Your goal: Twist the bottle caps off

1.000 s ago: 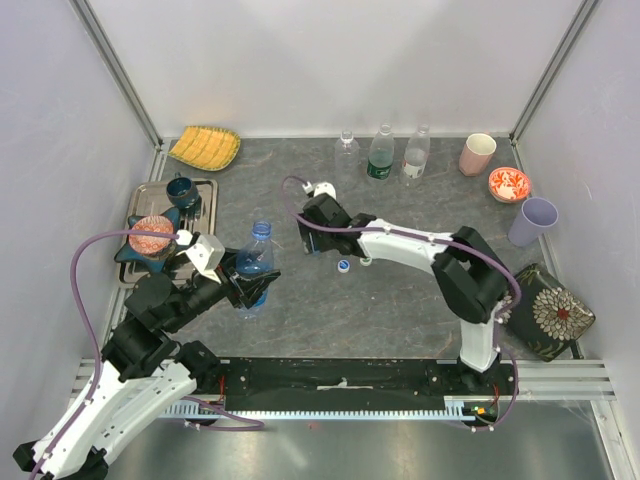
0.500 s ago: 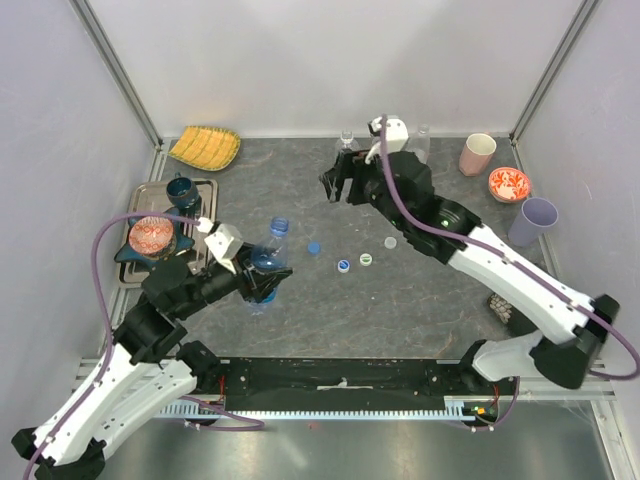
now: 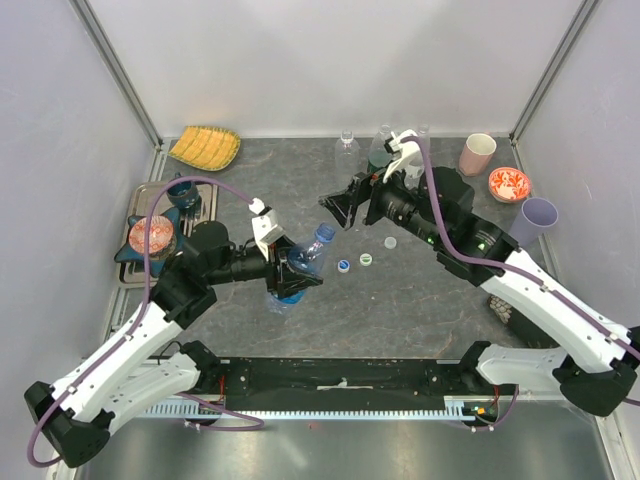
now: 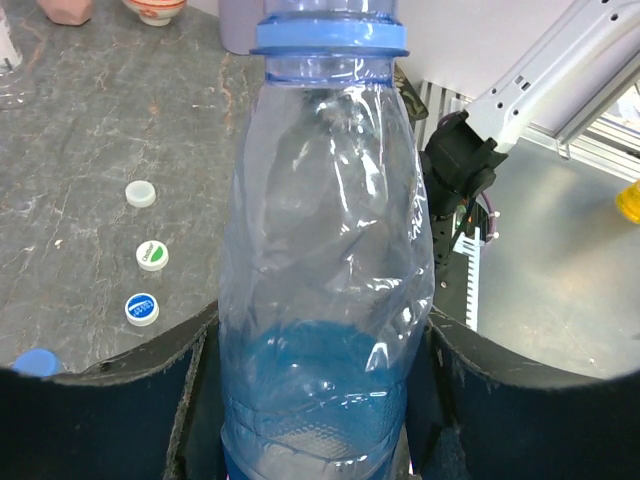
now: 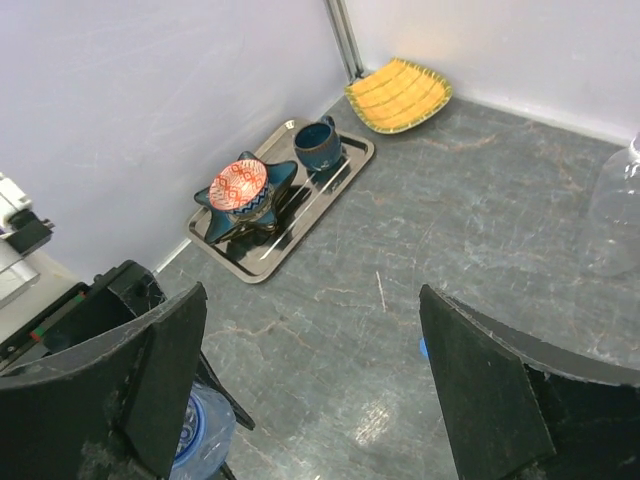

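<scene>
The blue-tinted bottle [image 3: 310,250] lies left of centre in the top view, tilted with its neck toward the upper right. In the left wrist view it fills the middle of the frame. Its plastic is thin and translucent, dented and crinkled around the shoulder and ribbed lower down. An opaque blue collar rings the neck, and the mouth is cut off by the top edge. The left end effector [image 3: 285,278] pinches the lower body, with black pads [image 4: 190,400] pressed against both sides.

Four small round caps rest on the counter [image 3: 420,300], a dark grey surface with stone-like veining. The white-and-blue cap [image 3: 343,266], the white-and-green cap [image 3: 366,260] and the plain white cap [image 3: 390,242] form a loose row just right of the bottle. The blue cap [image 4: 35,362] shows at the lower left of the left wrist view, partly behind a pad.

The right end effector [image 3: 338,208] hangs just above and right of the bottle's neck. Its matte black, wedge-shaped fingers [image 5: 165,380] are spread wide with nothing between them.

A clear bottle [image 3: 346,148] and a green-labelled bottle [image 3: 378,158] stand along the back wall at the top centre. A glossy metal tray [image 5: 330,195] and a ribbed yellow dish [image 5: 398,95] sit at the upper left.
</scene>
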